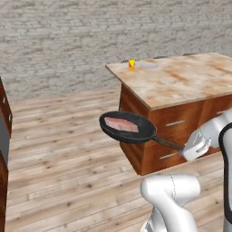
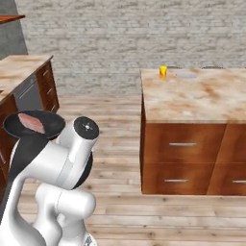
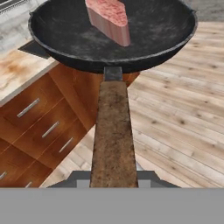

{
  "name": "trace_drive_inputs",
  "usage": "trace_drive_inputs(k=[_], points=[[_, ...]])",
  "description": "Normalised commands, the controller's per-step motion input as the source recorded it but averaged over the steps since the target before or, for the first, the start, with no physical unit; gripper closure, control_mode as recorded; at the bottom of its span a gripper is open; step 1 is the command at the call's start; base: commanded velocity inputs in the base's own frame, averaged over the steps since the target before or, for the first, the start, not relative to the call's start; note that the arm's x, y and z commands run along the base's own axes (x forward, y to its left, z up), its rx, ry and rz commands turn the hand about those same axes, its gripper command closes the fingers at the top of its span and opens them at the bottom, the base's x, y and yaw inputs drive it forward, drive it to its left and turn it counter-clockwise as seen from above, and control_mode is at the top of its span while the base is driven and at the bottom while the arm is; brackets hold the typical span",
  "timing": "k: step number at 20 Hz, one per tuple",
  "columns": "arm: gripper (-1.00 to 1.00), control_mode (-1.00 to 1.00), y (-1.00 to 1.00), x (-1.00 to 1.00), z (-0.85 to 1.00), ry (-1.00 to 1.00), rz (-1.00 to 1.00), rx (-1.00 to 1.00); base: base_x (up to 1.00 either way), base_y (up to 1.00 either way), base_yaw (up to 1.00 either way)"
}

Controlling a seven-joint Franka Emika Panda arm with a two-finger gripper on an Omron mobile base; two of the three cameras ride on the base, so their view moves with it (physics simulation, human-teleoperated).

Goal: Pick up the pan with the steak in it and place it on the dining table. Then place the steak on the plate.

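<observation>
Gripper (image 1: 189, 149) clamped on pan (image 1: 128, 127) handle, pan in air above floor | steak (image 1: 121, 124) inside pan | dining table (image 1: 181, 81) just beside | plate (image 1: 148, 65) on far table edge

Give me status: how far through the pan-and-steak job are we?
Done: the pan is off any surface, carried in the air over the wood floor with the steak lying in it. In hand: the gripper holds the handle, short of the dining table. Left: set the pan on the table, then move the steak to the plate at its far edge.
</observation>
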Motion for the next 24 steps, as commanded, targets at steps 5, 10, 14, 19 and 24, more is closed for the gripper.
trace_drive_inputs(k=[5,10,14,19,24], points=[[1.00,1.00,0.00,0.00,0.00,0.00,0.00,0.00,-0.15,0.00,0.15],[1.00,1.00,0.00,0.00,0.00,0.00,0.00,0.00,-0.36,0.01,0.33],[1.00,1.00,0.00,0.00,0.00,0.00,0.00,0.00,-0.27,0.09,0.24],[1.00,1.00,0.00,0.00,0.00,0.00,0.00,0.00,0.37,0.00,-0.01],[1.00,1.00,0.00,0.00,0.00,0.00,0.00,0.00,0.98,0.00,-0.02]])
